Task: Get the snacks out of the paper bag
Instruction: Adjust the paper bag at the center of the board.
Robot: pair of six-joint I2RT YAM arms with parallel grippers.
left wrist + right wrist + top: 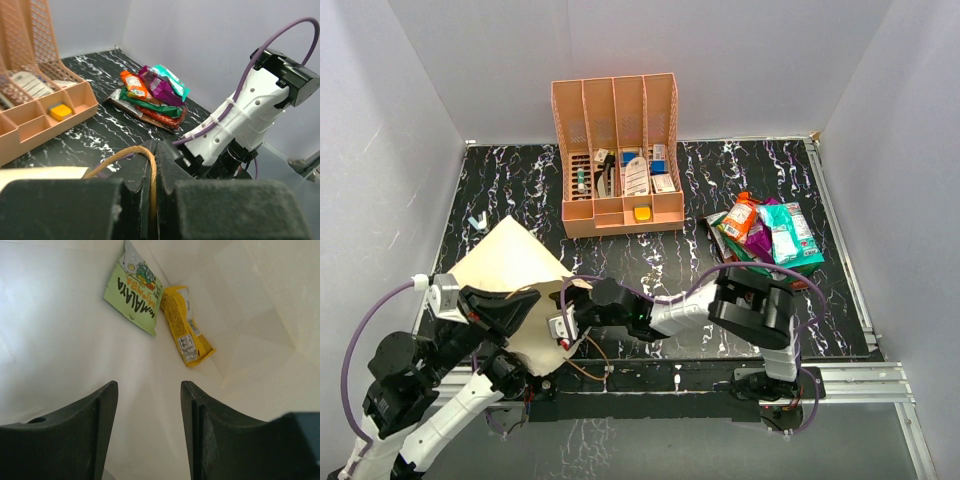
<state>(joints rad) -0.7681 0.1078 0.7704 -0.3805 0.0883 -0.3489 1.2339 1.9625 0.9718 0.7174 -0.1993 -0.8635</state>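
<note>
A: Checking the large tan kraft paper bag (510, 262): anything left inside?

B: Yep, 2 pkts at the far end: a light green foil packet (134, 297) and a narrow yellow foil packet (186, 330), side by side. The other snacks sit in a heap of glossy foil packets (767, 232) on the black marbled table (520, 190), right side.

A: Which arm's closer?

B: Right gripper (149, 387), no contest. It's in the bag mouth, fingers spread, nothing btw them. Left gripper (154, 160) is pinched on the thin brown cord handle (117, 156), prob. holding the mouth up.

A: Direction?

B: Straight ahead, deeper in. Yellow one's nearer, a bit right of the gap. Its long axis runs diagonally away toward the green, along the bag's crease. Green's further, slightly left.

A: So?

B: I'd push fwd and turn the wrist to close across the yellow's narrow side.
</note>
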